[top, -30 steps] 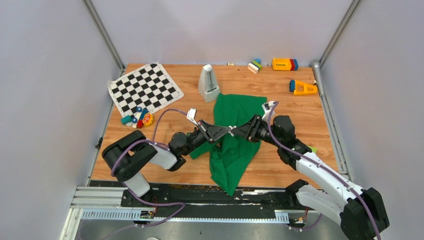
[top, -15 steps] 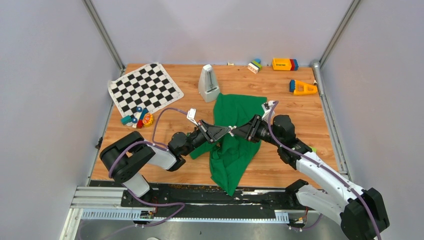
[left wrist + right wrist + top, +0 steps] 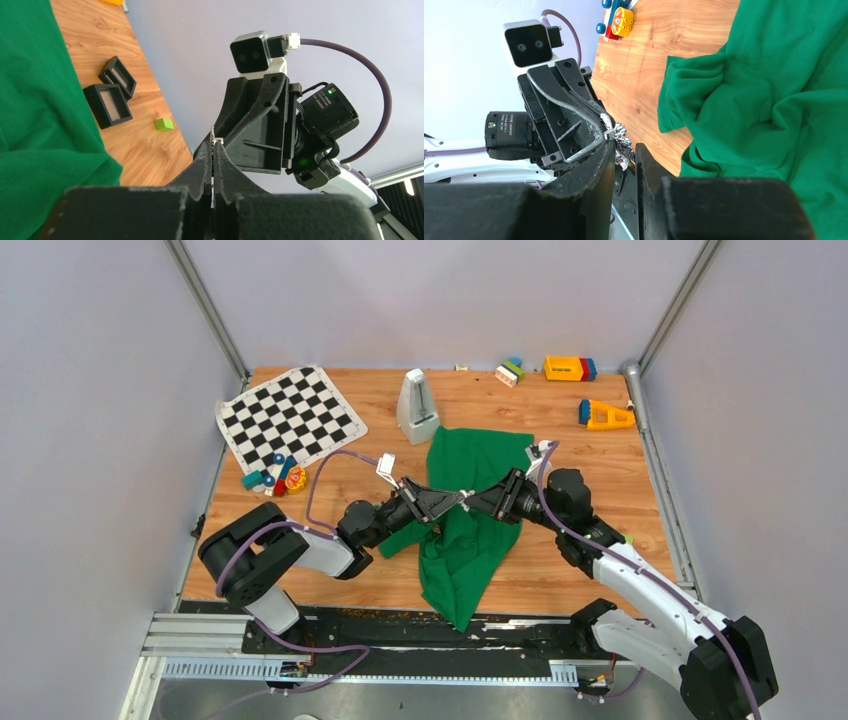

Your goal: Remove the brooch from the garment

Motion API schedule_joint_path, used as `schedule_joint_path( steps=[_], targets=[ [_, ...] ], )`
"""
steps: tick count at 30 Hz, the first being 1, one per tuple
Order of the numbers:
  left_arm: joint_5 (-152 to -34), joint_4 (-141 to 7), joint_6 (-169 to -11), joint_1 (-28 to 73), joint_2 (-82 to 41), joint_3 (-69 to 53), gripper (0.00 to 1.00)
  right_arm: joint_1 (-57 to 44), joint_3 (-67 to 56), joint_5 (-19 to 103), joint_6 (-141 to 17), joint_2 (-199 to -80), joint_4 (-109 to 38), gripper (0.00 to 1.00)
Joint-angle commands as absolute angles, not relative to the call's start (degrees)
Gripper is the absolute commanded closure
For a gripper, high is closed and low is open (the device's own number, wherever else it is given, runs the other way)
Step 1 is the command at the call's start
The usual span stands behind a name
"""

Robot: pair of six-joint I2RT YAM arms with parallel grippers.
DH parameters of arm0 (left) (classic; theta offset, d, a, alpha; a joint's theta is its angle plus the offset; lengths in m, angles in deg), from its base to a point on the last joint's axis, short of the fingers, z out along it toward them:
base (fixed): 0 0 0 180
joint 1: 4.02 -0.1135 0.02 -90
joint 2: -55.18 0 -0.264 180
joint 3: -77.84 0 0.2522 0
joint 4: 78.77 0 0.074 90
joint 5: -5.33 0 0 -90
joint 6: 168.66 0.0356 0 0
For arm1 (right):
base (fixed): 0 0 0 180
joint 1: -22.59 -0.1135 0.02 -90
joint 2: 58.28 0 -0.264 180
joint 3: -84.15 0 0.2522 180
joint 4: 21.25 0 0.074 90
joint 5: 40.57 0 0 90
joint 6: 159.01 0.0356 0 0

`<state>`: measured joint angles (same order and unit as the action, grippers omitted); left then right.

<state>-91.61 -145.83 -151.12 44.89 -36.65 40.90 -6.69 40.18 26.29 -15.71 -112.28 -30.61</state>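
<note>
Brooch [image 3: 621, 140] (a small glittery piece) sits clamped between the narrow jaws of our right gripper [image 3: 625, 150], up over the green shirt [image 3: 460, 550]. Our left gripper [image 3: 214, 145] has its jaws pressed together, tips touching the brooch; we cannot tell whether they pinch it.

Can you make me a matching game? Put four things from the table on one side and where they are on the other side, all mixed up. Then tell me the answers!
Things
1. black-and-white chequered mat
2. bright green fabric shirt
3. orange wedge-shaped toy
4. grey pyramid-shaped metronome

Places
A. far right side of the wooden table
B. far left corner
C. middle of the table, rumpled
D. standing just beyond the shirt's far left corner

Pairs: 1-B, 2-C, 3-A, 4-D
</note>
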Motion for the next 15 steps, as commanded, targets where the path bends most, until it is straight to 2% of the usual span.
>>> schedule_joint_path(
  steps=[1,9,15],
  targets=[
    [-99.06,-153.65,-150.59,46.22,-35.11,35.99,1.0,-6.15,38.59,26.79,-16.93,-114.06,-31.43,0.87],
    [-99.84,-153.69,-152.08,46.25,-35.25,35.33,1.0,-5.41,40.07,25.43,-16.5,-112.36,-31.02,0.88],
    [-97.86,-152.4,-150.26,46.25,-33.78,37.1,1.0,-4.16,42.44,28.01,-13.65,-108.93,-31.53,0.76]
  ],
)
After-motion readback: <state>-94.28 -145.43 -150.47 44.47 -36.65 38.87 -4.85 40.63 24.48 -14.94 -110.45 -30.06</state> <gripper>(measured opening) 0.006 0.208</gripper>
